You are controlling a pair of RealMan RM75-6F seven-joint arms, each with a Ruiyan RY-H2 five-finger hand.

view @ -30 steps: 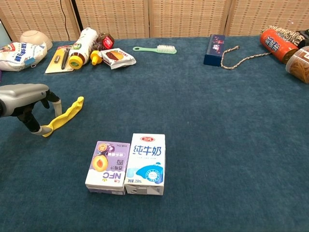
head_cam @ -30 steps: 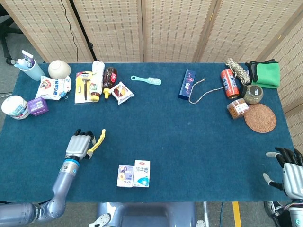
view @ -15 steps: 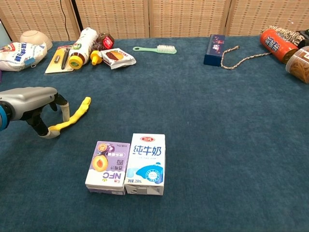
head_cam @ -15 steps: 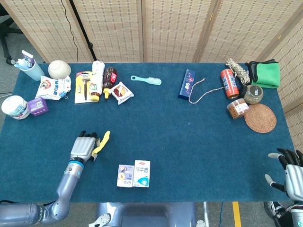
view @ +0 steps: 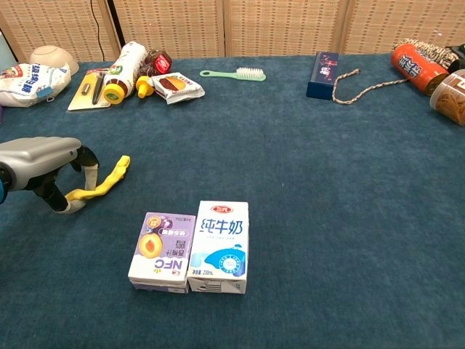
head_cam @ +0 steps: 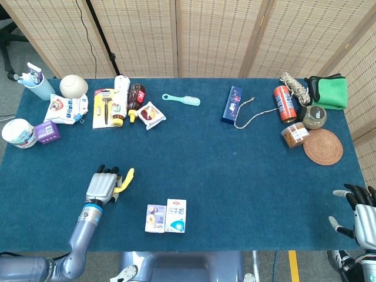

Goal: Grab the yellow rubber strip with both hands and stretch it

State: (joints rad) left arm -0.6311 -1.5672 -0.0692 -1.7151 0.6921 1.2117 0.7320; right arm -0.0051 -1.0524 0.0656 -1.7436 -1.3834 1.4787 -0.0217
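The yellow rubber strip lies at the near left of the blue table, its far end free and pointing away from me. My left hand pinches its near end between the fingertips; in the chest view the left hand arches over the cloth with the yellow rubber strip curving out to the right. My right hand hangs off the table's near right corner, fingers spread, holding nothing. It does not show in the chest view.
Two small cartons stand just right of the strip near the front edge. Bottles, snacks and a brush line the far left; a can, jars, a coaster and a cord sit far right.
My left hand drew back toward me with the strip's end, after shifting slightly right. The strip's free end sank and curved. The right hand stayed almost still.
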